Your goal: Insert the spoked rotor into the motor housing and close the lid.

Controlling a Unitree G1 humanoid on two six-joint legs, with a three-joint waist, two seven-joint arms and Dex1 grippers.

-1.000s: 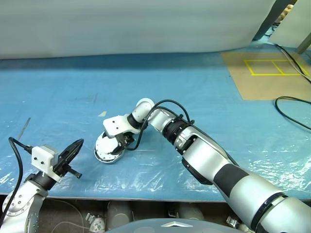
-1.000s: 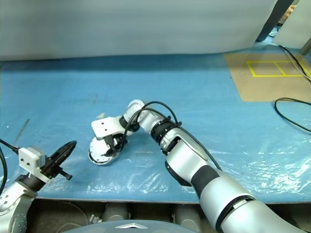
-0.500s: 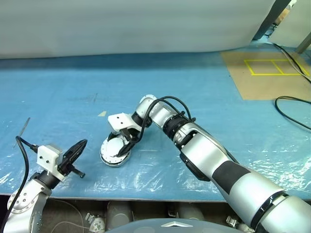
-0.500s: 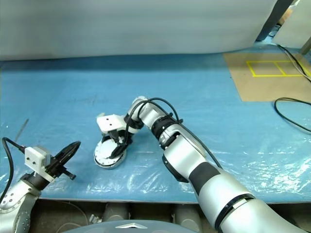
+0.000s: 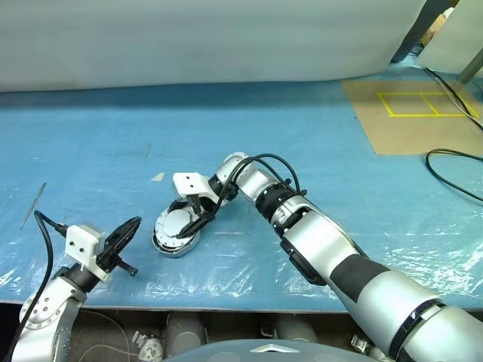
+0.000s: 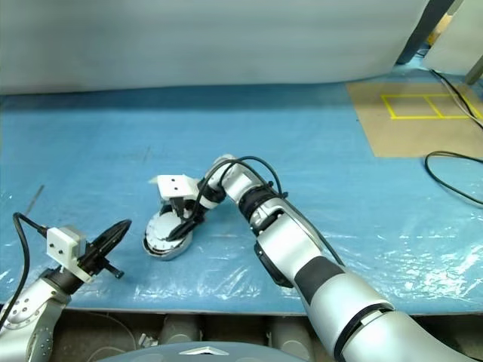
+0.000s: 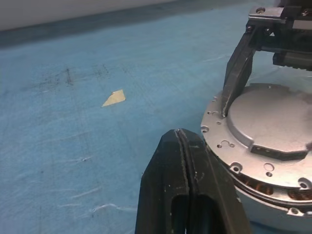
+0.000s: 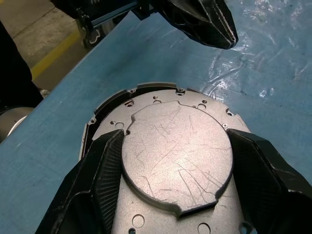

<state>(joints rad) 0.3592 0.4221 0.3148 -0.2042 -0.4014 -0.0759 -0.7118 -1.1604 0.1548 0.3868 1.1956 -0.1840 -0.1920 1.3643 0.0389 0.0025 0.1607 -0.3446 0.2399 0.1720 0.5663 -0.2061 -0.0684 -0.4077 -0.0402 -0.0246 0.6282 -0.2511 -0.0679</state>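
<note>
Blue plastic sheeting covers the bench point(image 5: 317, 151); one motor housing point(image 5: 175, 234) on it, both grippers nearby.
Nearest, left gripper point(image 5: 130, 229) is clenched on nothing, tip aimed at the housing, apart from it. One housing, tilted, flat lidded face turned up and toward the left gripper; copper windings show at its rim. Right gripper point(image 8: 175, 165) straddles the raised lid disc point(image 8: 176, 151), fingers point(image 8: 105, 165) spread against its edge. No legible markings. One tan scrap point(image 7: 113, 97) beyond.
</note>
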